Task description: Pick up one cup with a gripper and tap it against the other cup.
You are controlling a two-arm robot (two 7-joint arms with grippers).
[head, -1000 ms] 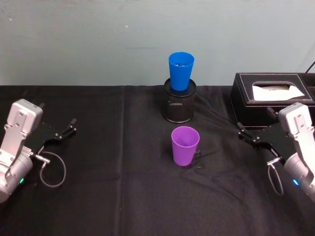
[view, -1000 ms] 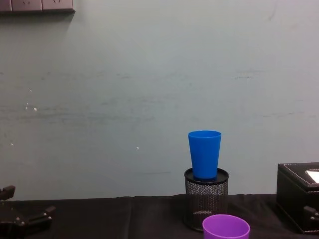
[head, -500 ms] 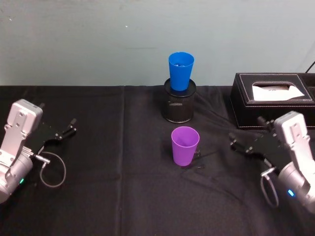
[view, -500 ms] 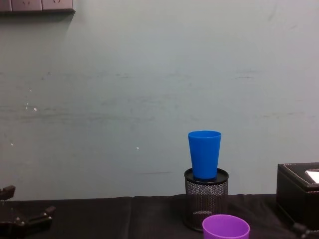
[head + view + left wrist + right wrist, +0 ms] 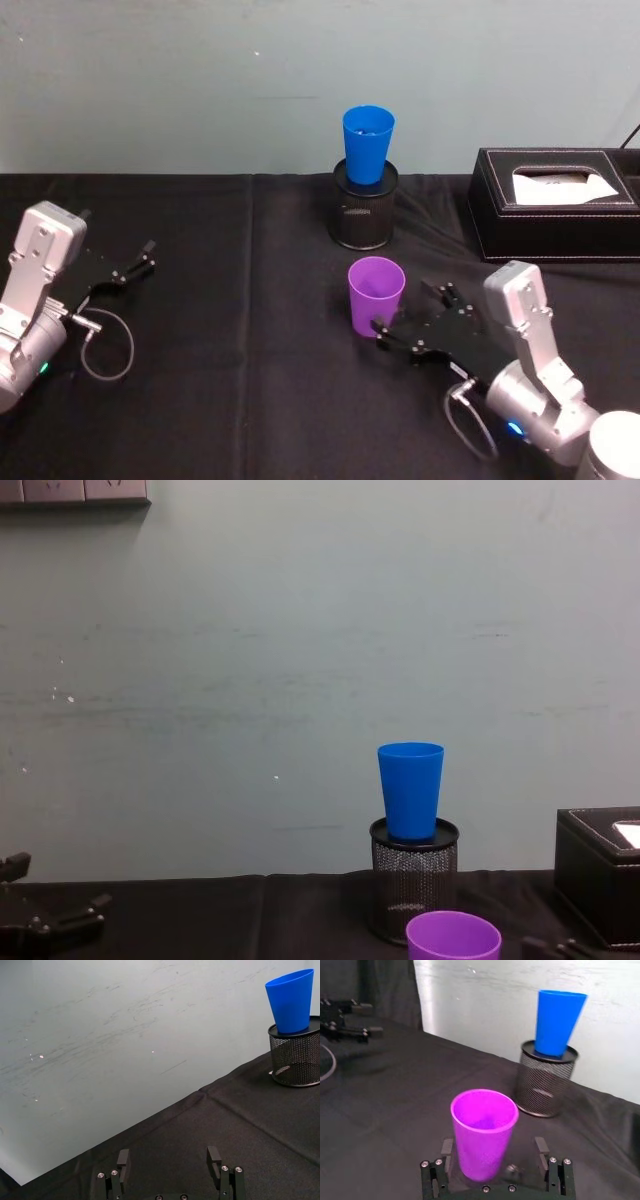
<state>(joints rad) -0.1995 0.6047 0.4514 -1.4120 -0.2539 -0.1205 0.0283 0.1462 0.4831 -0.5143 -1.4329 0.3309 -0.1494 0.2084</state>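
Your right tool, fingers apart, has the purple cup upright at its fingertips, unclamped; left tool parked, fingers apart.

The near cup stood mid-tabletop; directly behind it the far cup sat on the pen holder. The tissue box lay at the back right. My right jaws lay spread just right of the near cup, facing it; my left jaws rested far left
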